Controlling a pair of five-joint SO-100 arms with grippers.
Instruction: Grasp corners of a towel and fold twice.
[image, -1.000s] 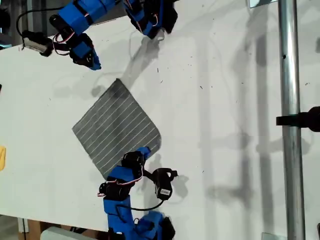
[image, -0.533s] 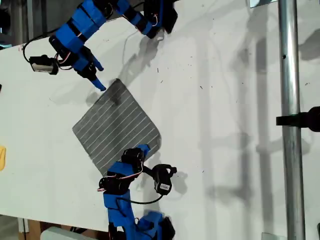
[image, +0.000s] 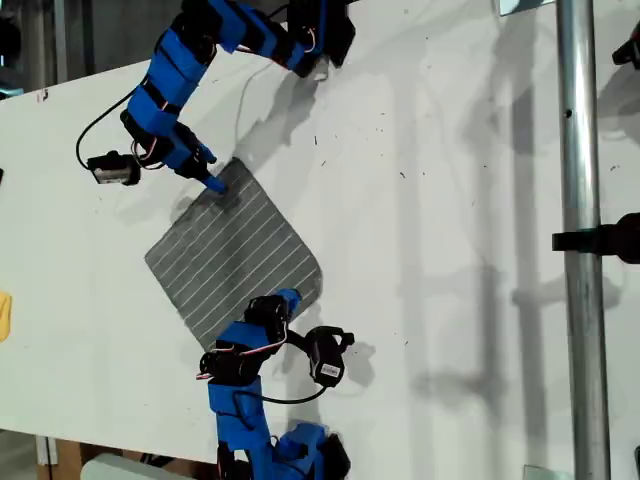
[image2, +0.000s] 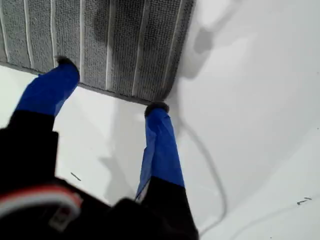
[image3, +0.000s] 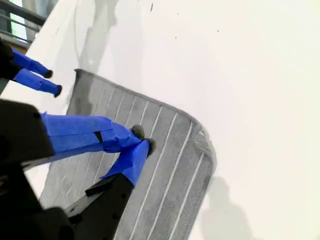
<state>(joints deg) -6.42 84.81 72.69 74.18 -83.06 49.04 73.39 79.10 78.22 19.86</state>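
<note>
My first gripper (image: 213, 183) has dropped from clear of the towel (image: 235, 255) to its far corner (image: 236, 163), so grasping looks imminent; jaws spread, straddling the edge; towel flat, unfolded, towards the exterior view's left; my second gripper (image3: 142, 140) unmoved at the opposite edge, tips pressed together, no cloth caught.

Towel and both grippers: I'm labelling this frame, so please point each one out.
Towel (image: 235, 255): exterior view, middle of the striped cloth.
My first gripper (image2: 110, 85): first wrist view, midway between its open fingertips.
My second gripper (image3: 142, 139): second wrist view, between its closed fingertips.
</note>
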